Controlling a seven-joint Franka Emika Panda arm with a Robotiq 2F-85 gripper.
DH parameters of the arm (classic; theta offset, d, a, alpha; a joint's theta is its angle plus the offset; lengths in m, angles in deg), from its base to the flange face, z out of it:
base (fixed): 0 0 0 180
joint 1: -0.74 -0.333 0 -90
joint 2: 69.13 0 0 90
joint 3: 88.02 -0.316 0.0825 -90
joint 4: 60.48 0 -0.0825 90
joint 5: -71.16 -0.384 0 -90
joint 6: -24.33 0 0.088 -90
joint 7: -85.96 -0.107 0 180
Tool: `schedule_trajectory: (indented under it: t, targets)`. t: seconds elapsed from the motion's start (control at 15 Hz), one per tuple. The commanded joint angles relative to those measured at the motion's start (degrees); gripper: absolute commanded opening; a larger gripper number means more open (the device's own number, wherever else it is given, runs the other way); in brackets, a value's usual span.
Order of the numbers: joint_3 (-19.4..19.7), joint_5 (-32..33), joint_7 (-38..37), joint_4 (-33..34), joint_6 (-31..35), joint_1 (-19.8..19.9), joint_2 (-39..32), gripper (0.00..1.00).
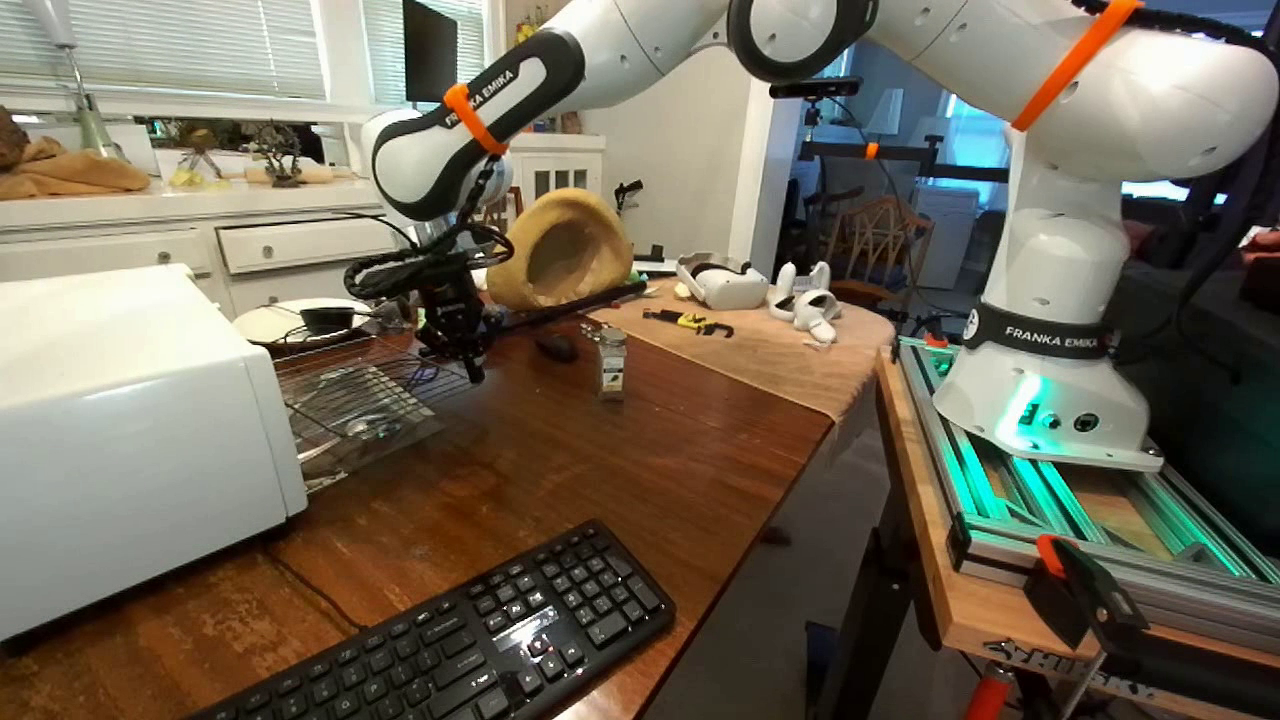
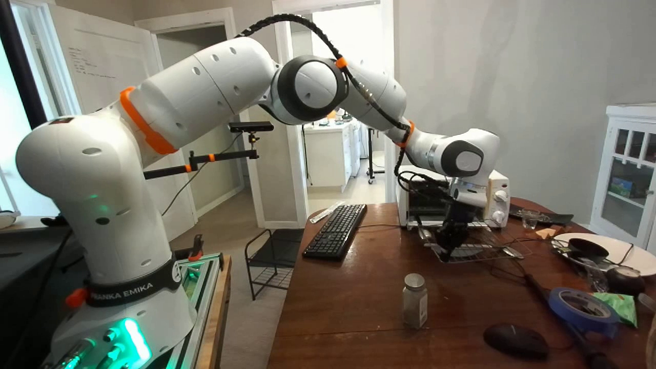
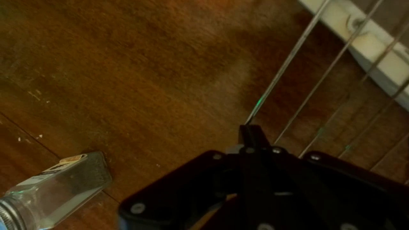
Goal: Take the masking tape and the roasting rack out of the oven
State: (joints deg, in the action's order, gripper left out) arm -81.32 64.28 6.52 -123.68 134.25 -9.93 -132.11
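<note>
In both exterior views the white oven [image 1: 130, 420] stands on the wooden table, its front [image 2: 498, 192] carrying white knobs. The wire roasting rack [image 2: 479, 256] juts out in front of it, above a see-through panel; whether its rear end is still inside the oven I cannot tell. My black gripper [image 3: 250, 126] points down at the rack's outer edge. Its fingertips are together, and the outermost wire [image 3: 295, 48] runs straight into them, so they look shut on the rack. A blue roll of masking tape [image 2: 584, 309] lies on the table, away from the oven.
A glass jar [image 2: 415, 301] with a metal lid stands near the gripper. A black mouse [image 2: 515, 341], a dark rod [image 2: 546, 300] and a plate [image 2: 638, 256] with a black bowl lie toward one side. The keyboard [image 1: 450, 650] sits on the opposite side, near the table edge.
</note>
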Motion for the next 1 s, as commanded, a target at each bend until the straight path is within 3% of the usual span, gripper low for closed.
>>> schedule_trajectory:
  t: [0.0,0.07,0.73,0.93]
  targets:
    - [0.59,2.54,-5.89,1.34,-1.42,-0.85,-1.11,0.00]
    - [0.28,2.76,-6.49,1.52,-1.62,-0.75,-1.27,0.20]
    - [-3.53,1.19,-7.31,1.34,1.50,-0.43,-1.23,0.95]
    - [-4.11,1.09,-7.27,0.94,2.69,-0.56,-0.86,1.00]
